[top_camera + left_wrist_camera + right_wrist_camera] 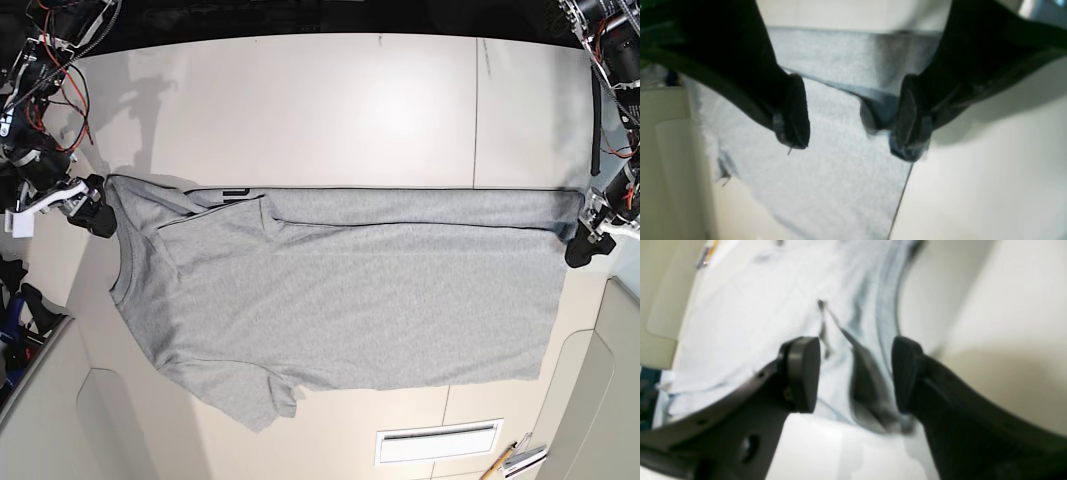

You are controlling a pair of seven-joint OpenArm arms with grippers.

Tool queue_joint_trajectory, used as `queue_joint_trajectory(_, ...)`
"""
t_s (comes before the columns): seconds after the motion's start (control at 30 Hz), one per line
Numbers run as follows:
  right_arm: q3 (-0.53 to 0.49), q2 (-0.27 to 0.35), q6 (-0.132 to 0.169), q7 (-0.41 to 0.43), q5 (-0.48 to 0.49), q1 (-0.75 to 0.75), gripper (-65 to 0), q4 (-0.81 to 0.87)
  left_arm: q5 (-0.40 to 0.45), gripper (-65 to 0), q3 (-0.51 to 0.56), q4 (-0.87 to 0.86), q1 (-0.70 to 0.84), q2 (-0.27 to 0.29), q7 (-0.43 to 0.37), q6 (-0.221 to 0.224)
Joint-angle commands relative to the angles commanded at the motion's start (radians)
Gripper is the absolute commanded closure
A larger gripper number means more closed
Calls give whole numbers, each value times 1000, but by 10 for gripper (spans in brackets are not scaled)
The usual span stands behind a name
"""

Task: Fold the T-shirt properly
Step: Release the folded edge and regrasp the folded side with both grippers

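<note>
pale tabletop [330, 100] carries the t-shirt [350, 290], its long axis running side to side in the base view, neck toward that view's left. right gripper [100, 222] at the shoulder and left gripper [580, 250] at the hem corner both spread apart, gripping nothing.

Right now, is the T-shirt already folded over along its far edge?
Yes: in the base view the T-shirt has its far edge doubled over, black lettering showing.
</note>
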Motion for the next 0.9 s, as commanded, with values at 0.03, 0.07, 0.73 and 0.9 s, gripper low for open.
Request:
queue_joint_trajectory(0.03, 9, 4, 0, 0, 4, -17, -339, 0, -20, -439, -23, 0, 6, -1, 23, 0)
queue_joint_trajectory(0.07, 21, 4, 0, 0, 7, -34, -339, 0, -31, -439, -46, 0, 18, -1, 24, 0)
queue_joint_trajectory(0.73, -19, -39, 0, 24, 18, -113, -449, -11, -129, -479, -173, 0, 276, 68, 33, 0)
queue_joint_trajectory(0.9, -33, -63, 0, 50, 17, -109, -449, -11, -97, -479, -127, 0, 275, 95, -17, 0)
